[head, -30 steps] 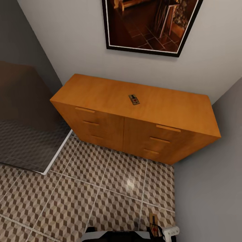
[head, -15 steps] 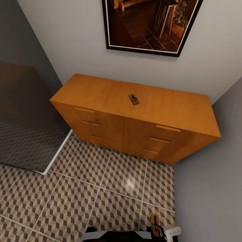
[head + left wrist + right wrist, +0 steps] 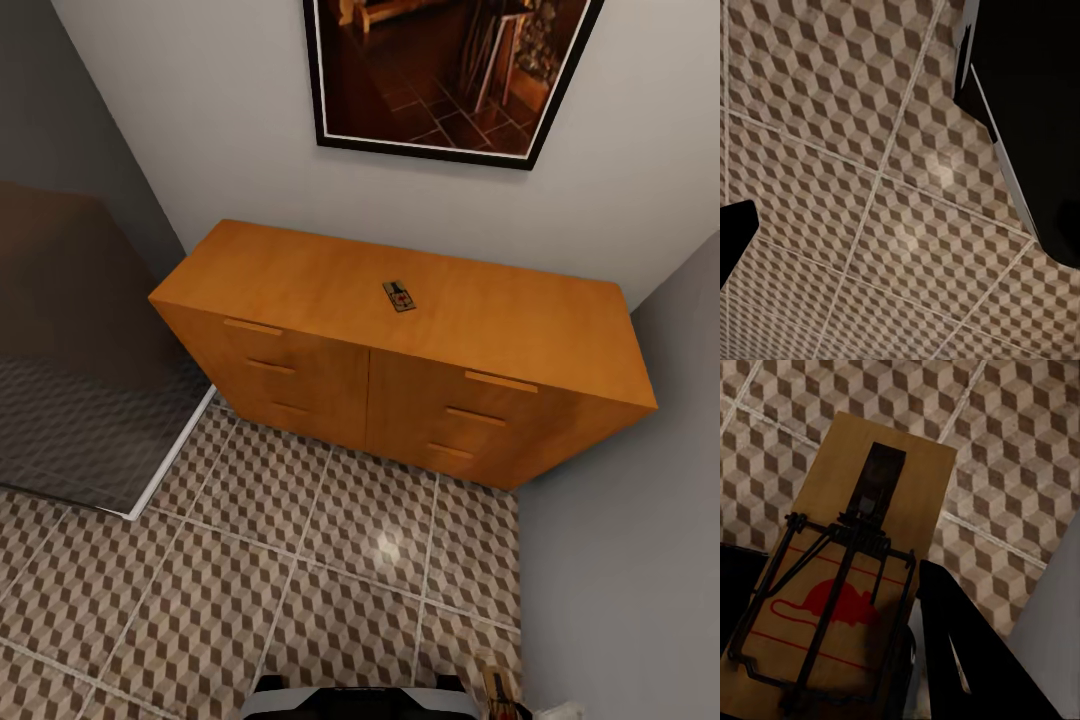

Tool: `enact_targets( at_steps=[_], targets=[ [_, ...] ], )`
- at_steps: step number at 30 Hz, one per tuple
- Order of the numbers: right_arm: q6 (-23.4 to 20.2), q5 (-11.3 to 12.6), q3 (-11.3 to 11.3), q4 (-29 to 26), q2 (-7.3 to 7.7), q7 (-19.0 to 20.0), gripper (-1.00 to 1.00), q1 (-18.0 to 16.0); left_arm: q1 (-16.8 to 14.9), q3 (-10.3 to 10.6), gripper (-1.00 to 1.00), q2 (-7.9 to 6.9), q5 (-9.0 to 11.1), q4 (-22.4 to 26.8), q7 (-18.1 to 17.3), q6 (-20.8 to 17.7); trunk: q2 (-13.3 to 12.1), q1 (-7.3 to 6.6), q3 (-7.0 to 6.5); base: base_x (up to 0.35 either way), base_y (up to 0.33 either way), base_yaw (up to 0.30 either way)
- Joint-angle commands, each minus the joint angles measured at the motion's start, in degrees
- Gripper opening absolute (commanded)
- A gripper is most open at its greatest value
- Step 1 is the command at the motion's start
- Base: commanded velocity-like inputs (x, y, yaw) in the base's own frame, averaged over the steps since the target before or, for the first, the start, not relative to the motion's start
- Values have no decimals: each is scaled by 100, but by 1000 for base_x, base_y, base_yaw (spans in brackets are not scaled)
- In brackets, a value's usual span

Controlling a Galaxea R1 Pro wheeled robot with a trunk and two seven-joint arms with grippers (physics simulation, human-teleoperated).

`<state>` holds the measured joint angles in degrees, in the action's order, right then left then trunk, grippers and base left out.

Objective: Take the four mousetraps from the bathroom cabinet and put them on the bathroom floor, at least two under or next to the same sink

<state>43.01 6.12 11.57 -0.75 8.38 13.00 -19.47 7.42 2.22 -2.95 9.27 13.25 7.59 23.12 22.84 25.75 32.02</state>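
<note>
One mousetrap (image 3: 399, 296) lies flat on top of the orange-brown cabinet (image 3: 300, 280), near the middle. A second mousetrap (image 3: 497, 688) shows at the bottom right edge of the head view, low over the bathroom floor (image 3: 330, 560). In the right wrist view this tan mousetrap (image 3: 862, 577), with dark wire and a red mouse mark, sits between the dark fingers (image 3: 967, 660) of my right gripper (image 3: 832, 559), which is shut on it above the cube-patterned floor (image 3: 1020, 435). The left wrist view looks down on bare floor (image 3: 870, 150), with one dark finger (image 3: 731, 232) at the frame's edge. The sink is out of view.
A grey wall (image 3: 640, 560) closes the right side, close to the held trap. A dark glass panel with a white base edge (image 3: 150, 480) stands at the left. A framed picture (image 3: 450, 70) hangs above the cabinet. My dark base (image 3: 1035, 112) borders the left wrist view.
My right gripper has carried the held mousetrap lower and to the right, nearly out of the head view. The cabinet and the trap on it have not moved.
</note>
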Motion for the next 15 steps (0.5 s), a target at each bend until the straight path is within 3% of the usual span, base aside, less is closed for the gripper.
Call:
enact_targets(
  at_steps=[1,6,9,10,11,15],
  targets=[
    [16,64,38,4,21,74,-100,20,5,25,100,4,38,29,19,3,8,3,6,0,0,0],
    [23,66,38,-3,61,208,-100,163,-2,24,100,10,25,710,40,-150,8,3,6,0,0,0],
    [23,72,38,-20,43,206,-100,179,-3,24,100,5,16,1386,39,-581,8,3,6,0,0,0],
    [23,77,35,-30,34,202,-100,183,-4,24,100,2,12,1760,31,-899,8,3,6,0,0,0],
    [19,87,29,-42,15,196,-100,187,-4,24,100,-1,1,2365,16,-1462,8,3,6,0,0,0],
    [12,96,21,-42,-43,201,-100,189,-4,27,100,-9,-2,2672,-5,-1606,8,3,6,0,0,0]
  ],
)
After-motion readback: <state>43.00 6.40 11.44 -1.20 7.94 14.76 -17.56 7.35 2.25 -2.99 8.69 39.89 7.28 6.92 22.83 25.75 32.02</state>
